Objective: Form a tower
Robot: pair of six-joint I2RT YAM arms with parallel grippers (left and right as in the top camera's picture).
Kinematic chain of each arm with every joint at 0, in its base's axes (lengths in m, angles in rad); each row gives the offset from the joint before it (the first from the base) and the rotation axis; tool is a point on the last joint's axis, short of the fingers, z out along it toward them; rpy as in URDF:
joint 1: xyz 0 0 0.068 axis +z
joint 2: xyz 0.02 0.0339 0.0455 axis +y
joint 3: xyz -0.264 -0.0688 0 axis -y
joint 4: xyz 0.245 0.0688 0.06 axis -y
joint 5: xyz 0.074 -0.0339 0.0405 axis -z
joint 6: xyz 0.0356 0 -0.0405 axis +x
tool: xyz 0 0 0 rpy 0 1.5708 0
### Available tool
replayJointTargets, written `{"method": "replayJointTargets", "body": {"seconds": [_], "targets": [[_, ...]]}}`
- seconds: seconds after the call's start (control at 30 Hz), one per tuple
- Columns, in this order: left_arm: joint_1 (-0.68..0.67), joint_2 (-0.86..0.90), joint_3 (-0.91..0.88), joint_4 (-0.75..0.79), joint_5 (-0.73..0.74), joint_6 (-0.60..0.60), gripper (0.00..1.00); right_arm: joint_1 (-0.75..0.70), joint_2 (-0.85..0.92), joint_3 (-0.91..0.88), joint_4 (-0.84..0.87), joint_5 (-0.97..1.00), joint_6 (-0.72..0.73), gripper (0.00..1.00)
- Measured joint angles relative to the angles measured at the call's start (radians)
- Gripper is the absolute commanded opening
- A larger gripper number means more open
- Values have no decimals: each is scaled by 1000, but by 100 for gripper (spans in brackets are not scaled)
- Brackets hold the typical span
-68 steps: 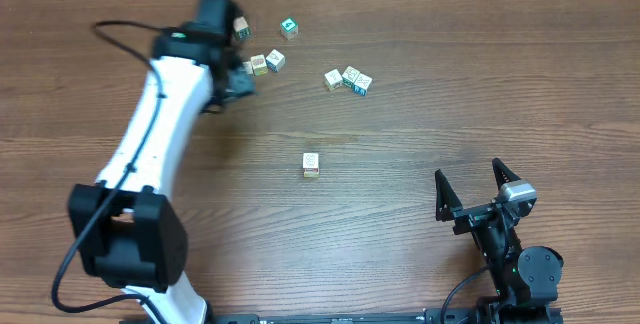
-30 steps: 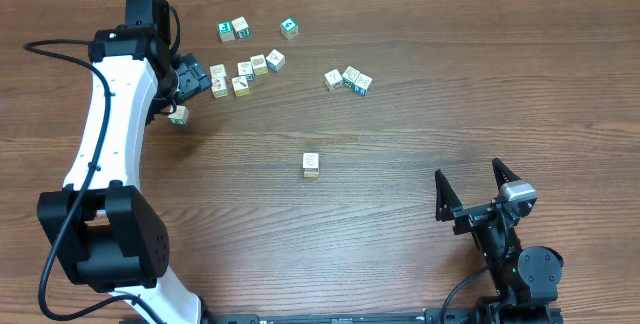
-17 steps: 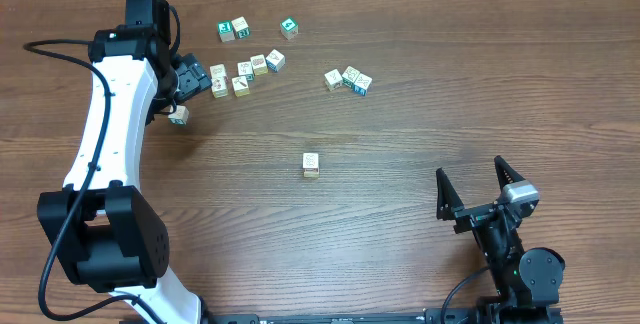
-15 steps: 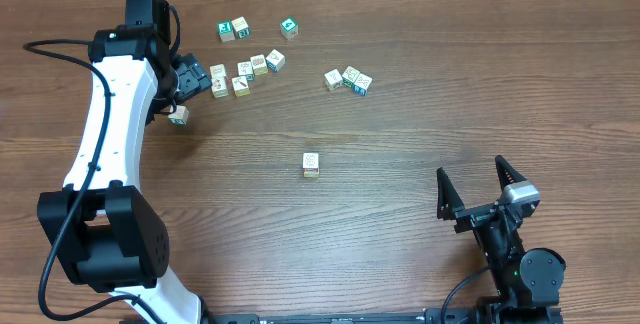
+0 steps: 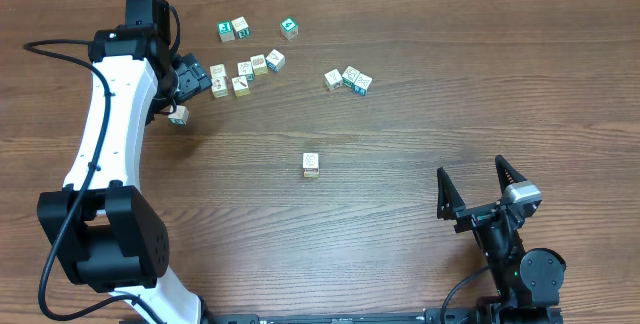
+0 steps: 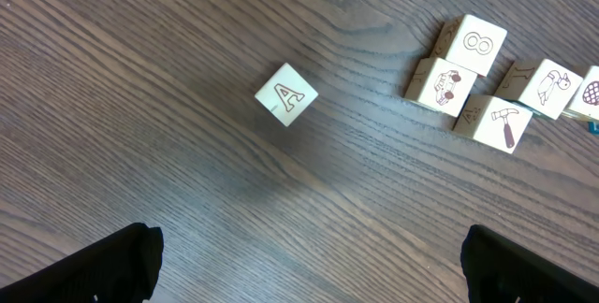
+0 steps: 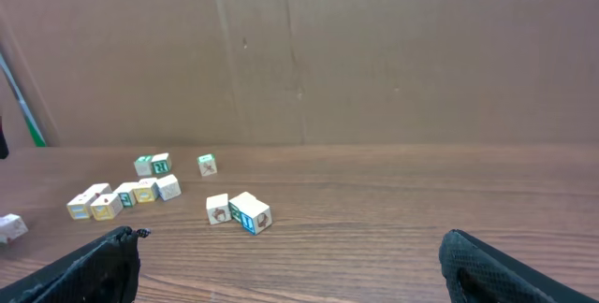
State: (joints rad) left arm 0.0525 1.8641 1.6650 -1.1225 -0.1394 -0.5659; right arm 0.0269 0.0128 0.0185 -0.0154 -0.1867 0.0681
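The tower (image 5: 311,164) is a short, one-cube-wide cream column standing alone mid-table; from above I cannot tell how many cubes it holds. My left gripper (image 5: 190,77) hovers at the far left, open, and its wrist view shows only bare wood between the jaws (image 6: 323,270). A loose cube printed with an A (image 6: 286,94) lies ahead of it, also seen from above (image 5: 179,114). My right gripper (image 5: 468,169) rests open and empty near the front right (image 7: 290,266), far from the tower.
Loose cubes lie across the back: a row (image 5: 246,72) right of the left gripper, a pair (image 5: 233,29), a teal one (image 5: 289,28) and a trio (image 5: 349,79). The trio (image 7: 240,211) lies ahead of the right gripper. A cardboard wall (image 7: 299,50) backs the table.
About two seconds ago the left arm was over the back cube row; it has swung left, and the A cube now lies alone beside it. Over the last second almost nothing moved.
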Motion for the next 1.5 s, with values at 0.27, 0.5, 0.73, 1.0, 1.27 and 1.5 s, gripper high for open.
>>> {"method": "replayJointTargets", "body": {"seconds": [0.27, 0.5, 0.73, 1.0, 1.27, 1.5], "targets": [[0, 0, 0, 0, 0, 0, 100, 0, 2, 51, -151, -27, 33, 100], [0, 0, 0, 0, 0, 0, 99, 0, 100, 363, -275, -35, 37, 100], [0, 0, 0, -1, 0, 0, 99, 0, 354, 735, -470, -47, 35, 100], [0, 0, 0, 0, 0, 0, 99, 0, 762, 1209, -814, -81, -3, 100], [0, 0, 0, 0, 0, 0, 100, 0, 1213, 1590, -1162, -95, -29, 100], [0, 0, 0, 0, 0, 0, 100, 0, 1466, 1630, -1140, -151, -35, 100]]}}
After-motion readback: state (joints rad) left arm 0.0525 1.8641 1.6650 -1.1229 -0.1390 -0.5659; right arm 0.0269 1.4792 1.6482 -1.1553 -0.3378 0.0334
